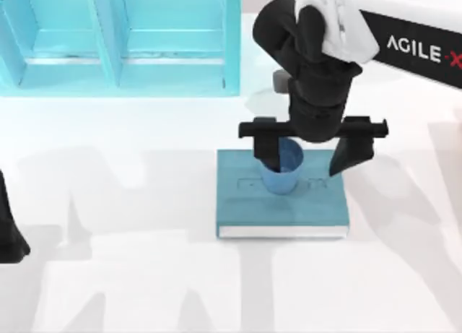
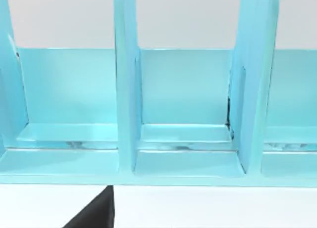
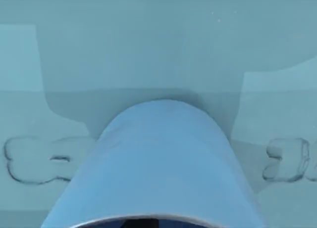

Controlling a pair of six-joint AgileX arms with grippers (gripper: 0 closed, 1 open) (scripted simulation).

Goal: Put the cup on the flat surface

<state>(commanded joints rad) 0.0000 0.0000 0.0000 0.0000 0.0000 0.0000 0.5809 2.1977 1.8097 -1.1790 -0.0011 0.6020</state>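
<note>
The small blue cup [image 1: 281, 167] stands upright on the teal book-like block [image 1: 281, 203], near the block's middle. My right gripper [image 1: 308, 163] hangs over it, open wide. One finger [image 1: 265, 149] overlaps the cup's left rim and the other finger [image 1: 352, 154] is well off to the cup's right. In the right wrist view the cup [image 3: 158, 163] looms very close against the block's embossed cover [image 3: 124, 40]. The flat surface, the white tabletop [image 1: 144, 275], spreads all around the block. My left arm [image 1: 11, 232] stays parked at the table's left edge.
A light-blue shelf unit [image 1: 123, 37] with upright dividers stands at the back left; the left wrist view faces its compartments [image 2: 183, 114]. Open white tabletop lies left of, in front of and right of the block.
</note>
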